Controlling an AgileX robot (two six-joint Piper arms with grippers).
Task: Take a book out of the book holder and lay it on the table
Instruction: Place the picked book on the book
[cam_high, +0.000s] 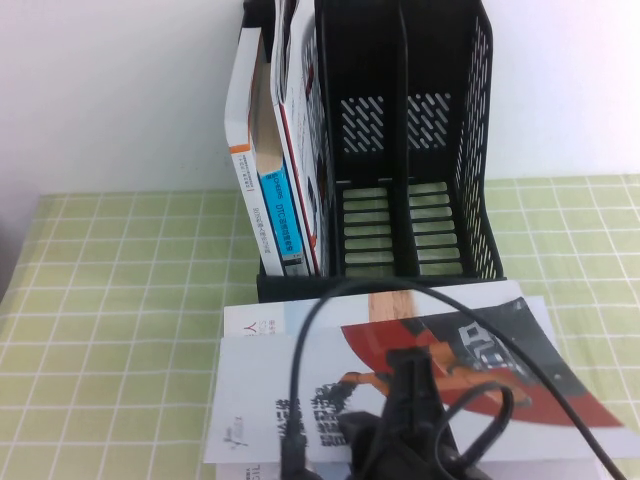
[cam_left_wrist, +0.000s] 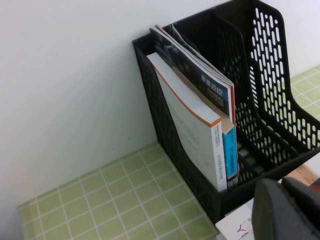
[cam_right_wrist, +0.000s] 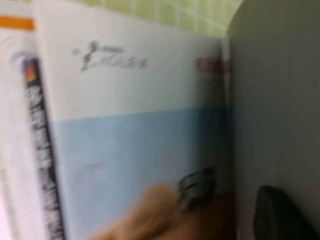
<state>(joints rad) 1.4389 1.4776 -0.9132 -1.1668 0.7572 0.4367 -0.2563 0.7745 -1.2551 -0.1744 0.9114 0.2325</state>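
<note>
The book (cam_high: 480, 350) with the dark-red curve is held up above the table (cam_high: 110, 330) by the right hand, just near of the book holder (cam_high: 400, 150), seemingly above another pale booklet. The right hand (cam_high: 410, 400) holds its near edge, fingers pressed together. The left hand (cam_left_wrist: 285, 210) is high up, well away from the holder; its fingers I cannot tell. It looks like the laying-down step; next, lower it to the table, let go and lift clear without dragging the book.
</note>
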